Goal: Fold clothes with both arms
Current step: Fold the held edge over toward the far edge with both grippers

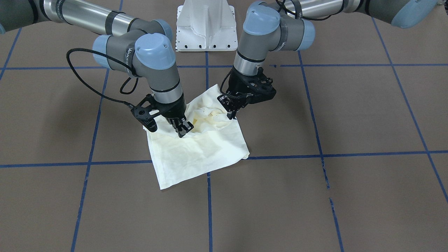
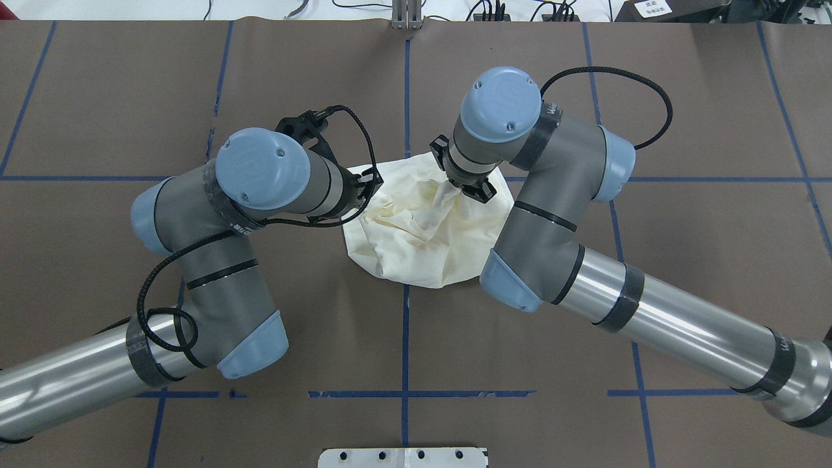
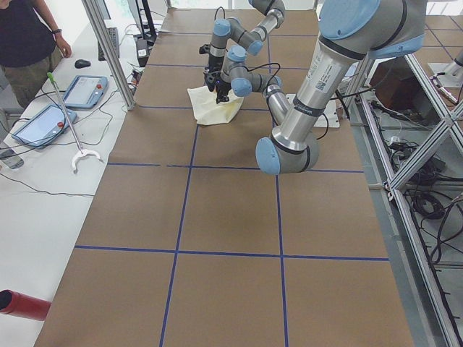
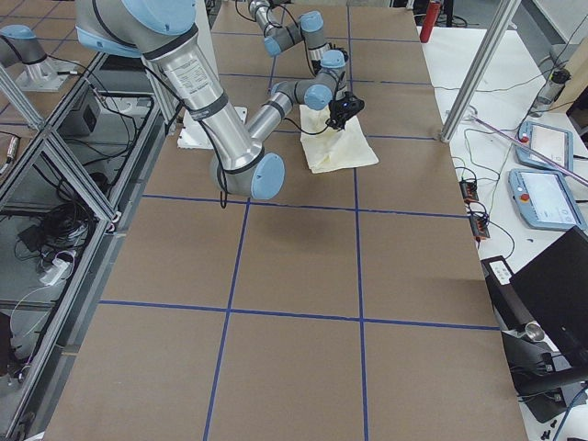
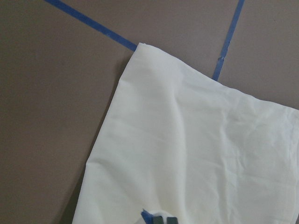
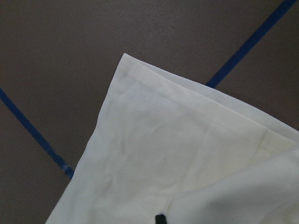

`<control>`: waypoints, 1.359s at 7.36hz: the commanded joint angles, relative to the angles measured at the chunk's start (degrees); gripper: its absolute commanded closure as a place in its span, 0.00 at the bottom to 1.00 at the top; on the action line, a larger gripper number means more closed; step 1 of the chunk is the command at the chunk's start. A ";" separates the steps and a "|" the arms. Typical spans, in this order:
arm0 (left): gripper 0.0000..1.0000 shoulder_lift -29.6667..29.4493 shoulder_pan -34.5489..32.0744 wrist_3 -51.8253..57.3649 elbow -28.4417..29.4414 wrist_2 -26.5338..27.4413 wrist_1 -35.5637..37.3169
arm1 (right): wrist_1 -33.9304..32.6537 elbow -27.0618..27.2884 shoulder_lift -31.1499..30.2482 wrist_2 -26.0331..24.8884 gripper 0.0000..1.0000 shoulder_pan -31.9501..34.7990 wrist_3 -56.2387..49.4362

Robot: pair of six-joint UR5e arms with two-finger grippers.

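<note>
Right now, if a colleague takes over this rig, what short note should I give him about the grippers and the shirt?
Left gripper: shut, pinching a raised bunch of the cream cotton shirt.
Right gripper: shut on another spot of the shirt, it seems.
Shirt: lies on the brown table, across a blue tape line.
Done: folded to a rough square.
To do: probably lay this fold down, release, flatten the crumpled top.

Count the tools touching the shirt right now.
2. The left tool and right tool are both down on the shirt, one at each side of its bunched-up part.
</note>
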 commanded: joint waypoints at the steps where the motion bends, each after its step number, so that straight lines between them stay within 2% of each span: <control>1: 1.00 -2.65 -2.42 1.88 4.72 0.07 -1.32 | 0.23 -4.71 3.84 0.81 1.00 1.91 -1.59; 3: 1.00 -2.66 -4.01 3.03 5.87 0.07 -1.42 | 5.04 -12.96 7.37 0.81 1.00 1.91 -1.85; 5: 1.00 -2.66 -4.72 3.74 9.90 0.07 -4.56 | 7.43 -16.23 7.82 0.72 1.00 1.91 -2.55; 6: 1.00 -2.66 -4.80 3.74 10.80 0.16 -5.72 | 9.79 -17.11 8.16 0.55 0.59 2.00 -2.73; 7: 1.00 -2.66 -4.80 3.30 10.80 0.24 -5.64 | 12.51 -17.56 8.26 -0.06 0.01 2.18 -2.82; 8: 0.86 -2.66 -5.15 3.73 10.80 0.24 -5.73 | 12.71 -17.74 8.60 -0.16 0.00 2.79 -2.82; 10: 0.84 -2.75 -8.12 5.39 11.50 -0.02 -5.64 | 12.62 -17.74 8.70 0.28 0.00 5.24 -2.73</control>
